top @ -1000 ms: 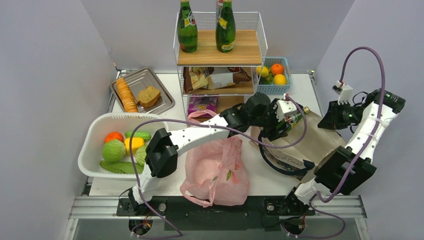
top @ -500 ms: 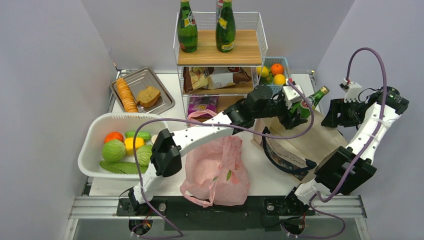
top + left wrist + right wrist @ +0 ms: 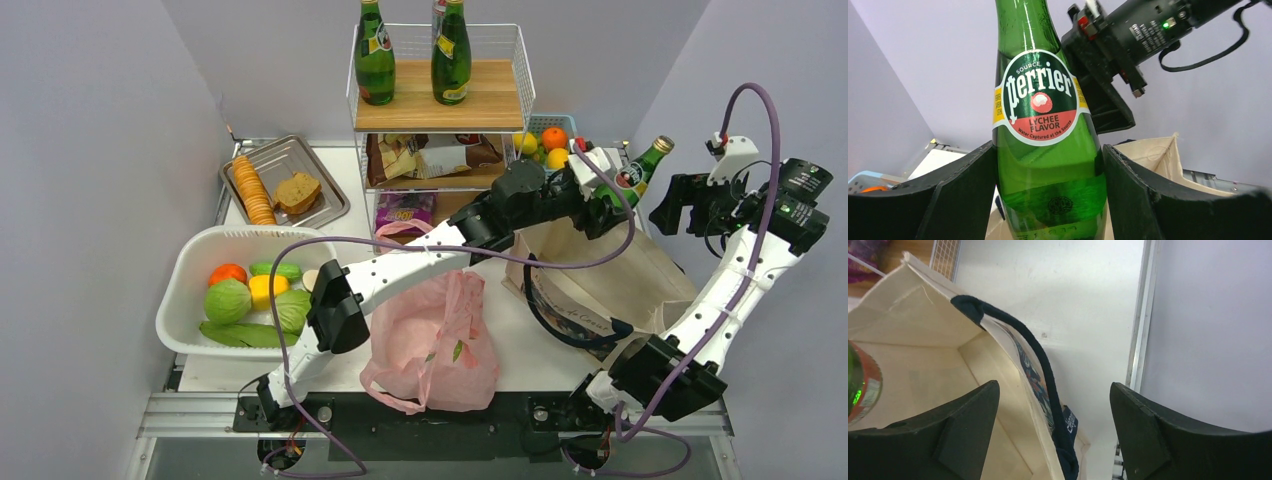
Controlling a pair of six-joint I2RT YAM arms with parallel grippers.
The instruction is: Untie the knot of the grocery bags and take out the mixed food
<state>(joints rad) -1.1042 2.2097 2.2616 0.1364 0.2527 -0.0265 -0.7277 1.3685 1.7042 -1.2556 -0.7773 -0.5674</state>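
The pink grocery bag lies crumpled at the table's front centre, one loop handle toward the shelf; I cannot make out a knot. My left gripper is shut on a green glass bottle, held tilted above the beige canvas tote. My right gripper hangs open over the tote's right wall and dark strap, holding nothing. Several pieces of mixed food lie in the white tub.
A wire shelf rack with two green bottles stands at the back centre. A purple snack packet lies on its bottom level. A metal tray of biscuits sits back left. A blue fruit basket is behind the left gripper.
The left gripper has lifted the green bottle up and to the right, out of the tote. The right gripper has opened, let go of the tote and risen to the right.
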